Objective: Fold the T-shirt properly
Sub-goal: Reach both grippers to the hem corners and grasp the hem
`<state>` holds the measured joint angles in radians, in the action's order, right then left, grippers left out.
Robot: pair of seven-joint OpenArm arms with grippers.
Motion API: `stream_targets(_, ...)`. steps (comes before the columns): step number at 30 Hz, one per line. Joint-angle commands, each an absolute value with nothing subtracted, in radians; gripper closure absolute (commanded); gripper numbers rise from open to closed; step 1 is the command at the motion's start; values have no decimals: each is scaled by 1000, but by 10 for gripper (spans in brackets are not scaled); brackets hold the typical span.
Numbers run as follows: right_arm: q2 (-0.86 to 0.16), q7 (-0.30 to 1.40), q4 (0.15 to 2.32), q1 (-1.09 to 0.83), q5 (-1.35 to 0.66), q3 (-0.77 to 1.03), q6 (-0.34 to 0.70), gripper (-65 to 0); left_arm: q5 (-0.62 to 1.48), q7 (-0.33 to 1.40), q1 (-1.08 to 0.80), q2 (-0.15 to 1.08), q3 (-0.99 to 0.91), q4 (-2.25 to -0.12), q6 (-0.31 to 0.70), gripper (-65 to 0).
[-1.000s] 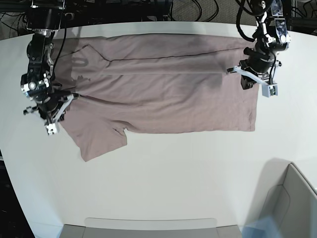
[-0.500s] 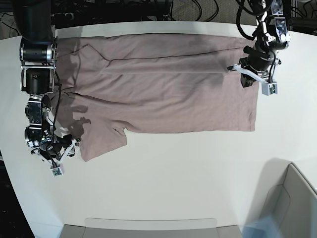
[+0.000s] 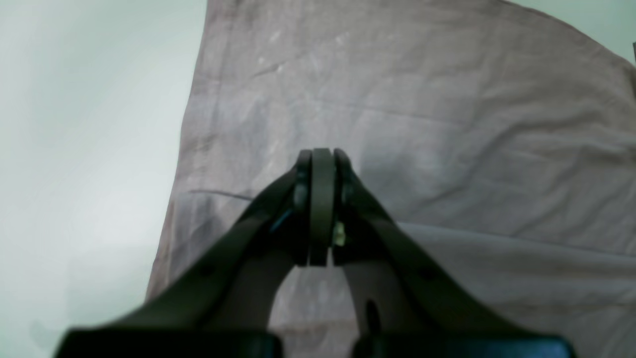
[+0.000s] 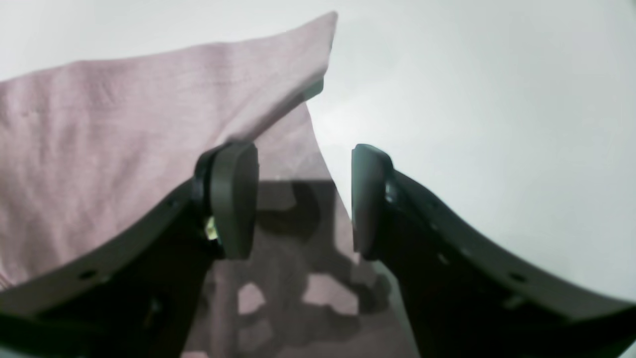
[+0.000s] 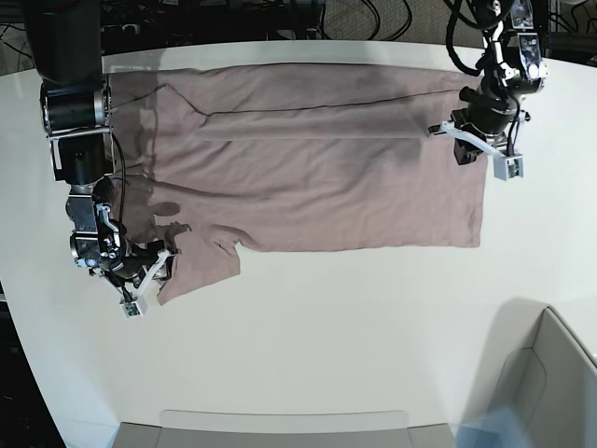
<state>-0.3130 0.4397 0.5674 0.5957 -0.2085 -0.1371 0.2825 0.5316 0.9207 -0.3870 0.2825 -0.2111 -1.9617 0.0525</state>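
The pink-mauve T-shirt (image 5: 326, 177) lies flat across the far half of the white table (image 5: 326, 327), with its top part folded down along a long crease. One short sleeve points toward the front left. My right gripper (image 5: 152, 278) is open low over that sleeve's lower edge. In the right wrist view the gripper (image 4: 303, 204) straddles the sleeve's edge, the cloth (image 4: 124, 124) lying mostly to the left. My left gripper (image 5: 476, 154) is shut high above the shirt near its right edge. In the left wrist view the gripper (image 3: 320, 209) hangs over wrinkled cloth (image 3: 447, 124), holding nothing I can see.
A grey bin (image 5: 550, 373) stands at the front right corner. A pale flat tray (image 5: 280, 425) lies along the front edge. Black cables and frame parts (image 5: 308, 14) run behind the table's far edge.
My right arm has swung from the shirt's left edge down toward the front, then moved right onto the sleeve's lower corner. My left gripper has barely moved.
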Motion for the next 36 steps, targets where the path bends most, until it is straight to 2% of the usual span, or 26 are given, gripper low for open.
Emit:
stream_targets(1, -308, 479, 567, 591, -189, -140, 292, -304, 533, 905, -360, 292, -216, -1975, 54, 0)
stream_targets(6, -308, 487, 568, 573, -189, -145, 294, -295, 532, 905, -294, 292, -214, -1926, 54, 0)
stream_targets(9, -311, 487, 568, 572, -189, -145, 294, -222, 532, 905, -225, 295, -214, -1868, 54, 0)
stream_targets(13, -314, 487, 568, 562, -189, -136, 294, -121, 530, 905, -82, 314, -211, -1727, 56, -136)
stream_targets(15, -326, 487, 568, 561, -189, -136, 294, -105, 532, 895, -12, 346, -176, -1641, 61, -160)
stream_targets(20, -332, 487, 568, 559, -189, -136, 292, -139, 532, 829, 189, 469, 53, -1363, 54, -163)
stream_targets(25, -334, 487, 568, 559, -189, -136, 292, -189, 532, 742, 289, 515, 140, -1115, 59, -163)
stream_targets(33, -351, 481, 568, 562, -189, -136, 292, -199, 536, 725, 300, 529, 277, -1018, 67, -167)
stream_targets(36, -349, 481, 579, 562, -189, -136, 292, -197, 538, 708, 297, 526, 300, -1010, 165, -146)
